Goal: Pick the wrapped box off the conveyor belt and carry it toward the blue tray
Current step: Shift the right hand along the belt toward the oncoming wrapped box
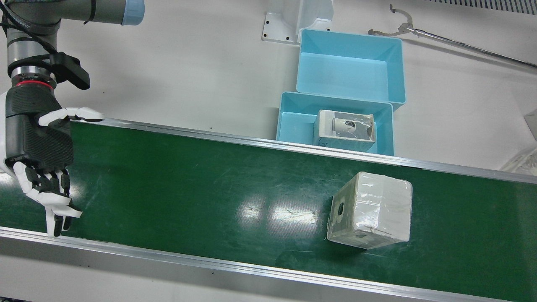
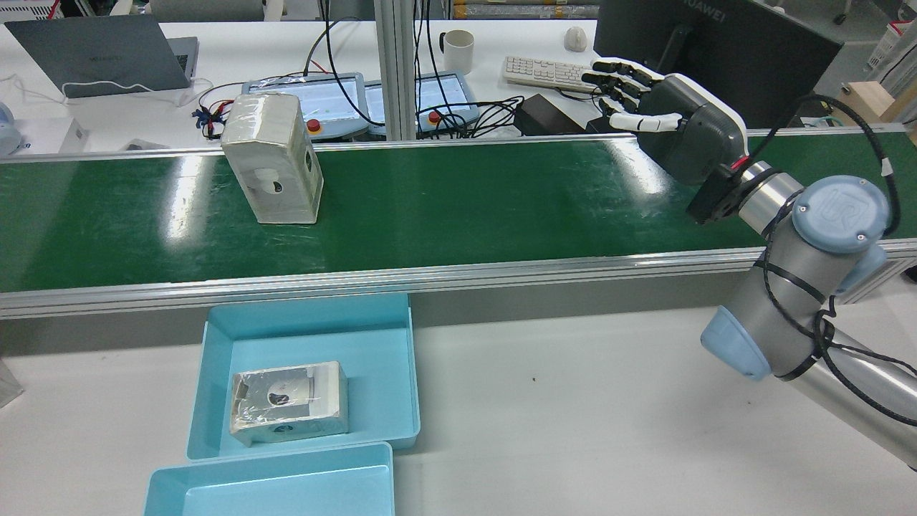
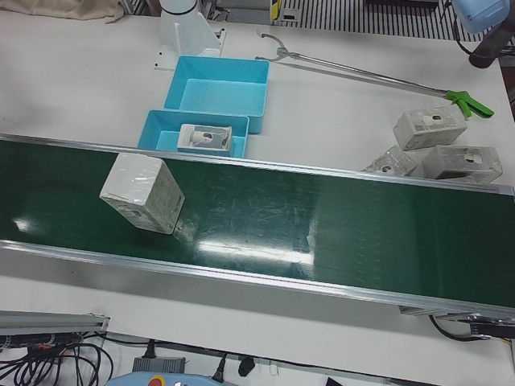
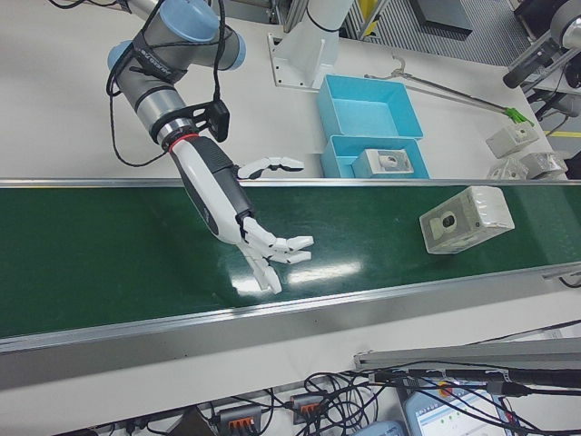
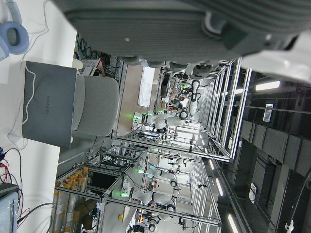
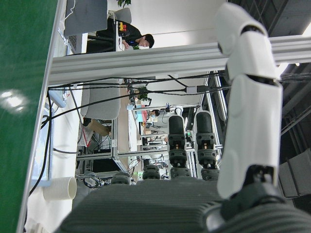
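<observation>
Nearest the front view's camera, the conveyor's silver aluminium rail (image 1: 168, 258) is edging the glossy green conveyor belt (image 1: 201, 188). On the belt, the squarish wrapped box in wrinkled clear film (image 1: 371, 216) is standing alone, with open belt all around it. Well apart from it, the right hand (image 1: 40, 155) is hovering over the belt with fingers spread, holding nothing. Beside the belt's far rail, the blue plastic tray (image 1: 289, 105) is holding another wrapped box (image 1: 345, 131). The left hand (image 5: 194, 24) is open.
</observation>
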Tool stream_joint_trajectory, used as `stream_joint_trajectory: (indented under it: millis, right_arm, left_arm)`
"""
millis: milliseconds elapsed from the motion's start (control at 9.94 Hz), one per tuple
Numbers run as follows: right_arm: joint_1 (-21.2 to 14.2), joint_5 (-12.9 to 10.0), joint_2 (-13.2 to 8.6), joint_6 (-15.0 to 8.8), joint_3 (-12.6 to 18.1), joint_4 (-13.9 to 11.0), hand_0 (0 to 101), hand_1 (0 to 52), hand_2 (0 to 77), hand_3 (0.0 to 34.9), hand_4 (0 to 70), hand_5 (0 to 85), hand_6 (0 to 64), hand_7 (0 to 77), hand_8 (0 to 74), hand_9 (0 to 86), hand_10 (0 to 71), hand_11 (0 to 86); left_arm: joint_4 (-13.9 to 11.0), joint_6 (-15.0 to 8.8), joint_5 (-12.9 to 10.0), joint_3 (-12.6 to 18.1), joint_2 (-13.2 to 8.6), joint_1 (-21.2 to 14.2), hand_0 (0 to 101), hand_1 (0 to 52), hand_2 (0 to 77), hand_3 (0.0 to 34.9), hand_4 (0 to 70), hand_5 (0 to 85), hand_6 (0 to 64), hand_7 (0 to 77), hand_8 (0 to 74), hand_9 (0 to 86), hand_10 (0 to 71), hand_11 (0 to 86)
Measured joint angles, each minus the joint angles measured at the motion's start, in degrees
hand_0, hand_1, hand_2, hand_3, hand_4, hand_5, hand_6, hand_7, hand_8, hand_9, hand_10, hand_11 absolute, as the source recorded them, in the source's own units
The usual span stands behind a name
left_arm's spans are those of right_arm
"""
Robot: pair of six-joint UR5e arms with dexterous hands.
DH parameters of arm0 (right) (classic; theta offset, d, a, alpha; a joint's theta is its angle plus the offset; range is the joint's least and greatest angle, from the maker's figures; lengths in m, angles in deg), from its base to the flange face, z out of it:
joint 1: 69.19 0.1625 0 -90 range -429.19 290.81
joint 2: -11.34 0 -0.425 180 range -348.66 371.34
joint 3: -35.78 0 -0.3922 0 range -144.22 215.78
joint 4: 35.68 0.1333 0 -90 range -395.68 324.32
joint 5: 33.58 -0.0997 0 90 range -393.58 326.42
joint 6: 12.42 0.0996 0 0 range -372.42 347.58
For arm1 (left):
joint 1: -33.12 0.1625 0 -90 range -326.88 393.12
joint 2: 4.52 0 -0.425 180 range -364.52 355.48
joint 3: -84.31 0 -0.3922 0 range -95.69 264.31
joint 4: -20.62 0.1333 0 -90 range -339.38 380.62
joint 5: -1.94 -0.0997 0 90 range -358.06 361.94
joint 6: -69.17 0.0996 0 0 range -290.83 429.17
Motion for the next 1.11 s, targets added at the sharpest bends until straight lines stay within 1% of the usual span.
stream_joint_trajectory:
  millis: [101, 201, 302, 402, 603, 704, 804, 905, 1006, 1106]
  right_arm:
    - [-0.27, -0.07, -2.50, -0.35, -1.46, -0.17, 47, 15.8, 23.5, 6.7, 15.3, 27.3, 6.0, 25.6, 0.0, 4.9, 0.0, 1.6]
    - [-0.82, -0.36, -4.77, -0.59, -3.09, -0.26, 47, 15.8, 23.5, 6.5, 23.5, 31.6, 9.8, 30.0, 0.0, 6.0, 0.0, 1.6]
    - [-1.79, -1.25, -6.57, -0.80, -4.65, -0.29, 47, 15.8, 23.5, 6.5, 23.5, 31.6, 9.8, 30.0, 0.0, 6.0, 0.0, 1.6]
    - [-3.09, -2.57, -7.82, -1.21, -5.86, -0.31, 48, 15.8, 23.5, 7.5, 23.5, 31.6, 9.8, 30.5, 1.6, 6.0, 0.0, 1.6]
    - [-6.09, -5.44, -9.50, -2.41, -8.13, -0.23, 48, 15.8, 23.5, 7.5, 23.5, 31.6, 9.8, 30.5, 1.6, 6.0, 0.0, 1.6]
    - [-7.07, -6.23, -10.22, -2.75, -8.95, -0.22, 48, 15.8, 24.5, 10.7, 20.7, 30.5, 9.8, 30.5, 0.0, 6.0, 0.0, 1.6]
    - [-7.57, -6.51, -10.61, -2.88, -9.32, -0.22, 48, 15.8, 19.6, 10.7, 19.1, 28.4, 6.0, 28.9, 0.0, 6.0, 0.0, 1.6]
    - [-7.58, -6.48, -10.58, -2.90, -9.30, -0.26, 48, 15.3, 14.2, 12.7, 15.8, 28.4, 7.1, 25.1, 0.0, 4.4, 0.0, 1.6]
    - [-7.33, -6.03, -10.03, -2.87, -8.97, -0.29, 48, 15.3, 15.3, 14.7, 14.2, 26.2, 5.5, 24.5, 0.0, 3.8, 0.0, 1.6]
    - [-6.84, -5.20, -9.13, -2.80, -8.40, -0.29, 48, 15.3, 15.3, 16.9, 12.0, 25.6, 3.8, 20.2, 0.0, 3.3, 0.0, 1.6]
  left_arm:
    - [0.00, 0.00, 0.00, 0.00, 0.00, 0.00, 0, 0.0, 1.1, 0.0, 0.0, 1.1, 0.0, 0.5, 0.5, 0.0, 0.5, 0.0]
    - [0.00, 0.00, 0.00, 0.00, 0.00, 0.00, 0, 0.0, 1.1, 0.0, 0.0, 1.1, 0.0, 0.5, 0.5, 0.0, 0.5, 0.0]
    - [0.00, 0.00, 0.00, 0.00, 0.00, 0.00, 0, 0.0, 1.1, 0.0, 0.0, 1.1, 0.0, 0.5, 0.5, 0.0, 0.5, 0.5]
    - [0.00, 0.00, 0.00, 0.00, 0.00, 0.00, 0, 0.0, 1.1, 0.0, 0.0, 1.1, 0.0, 0.5, 0.5, 0.0, 0.5, 0.0]
    - [0.00, 0.00, 0.00, 0.00, 0.00, 0.00, 0, 0.0, 0.5, 0.0, 0.0, 1.1, 0.0, 0.5, 0.5, 0.0, 0.0, 0.0]
    - [0.00, 0.00, 0.00, 0.00, 0.00, 0.00, 0, 0.0, 1.1, 0.0, 0.0, 1.1, 0.0, 0.5, 0.5, 0.0, 0.0, 0.0]
    - [0.00, 0.00, 0.00, 0.00, 0.00, 0.00, 0, 0.0, 0.5, 0.0, 0.0, 1.1, 0.0, 0.5, 0.5, 0.0, 0.0, 0.0]
    - [0.00, 0.00, 0.00, 0.00, 0.00, 0.00, 0, 0.0, 0.5, 0.0, 0.0, 1.1, 0.0, 0.5, 0.5, 0.0, 0.0, 0.0]
    - [0.00, 0.00, 0.00, 0.00, 0.00, 0.00, 0, 0.0, 1.1, 0.0, 0.0, 1.1, 0.0, 0.5, 0.5, 0.0, 0.5, 0.5]
    - [0.00, 0.00, 0.00, 0.00, 0.00, 0.00, 0, 0.0, 1.1, 0.0, 0.0, 1.1, 0.0, 0.5, 0.5, 0.0, 0.5, 0.5]
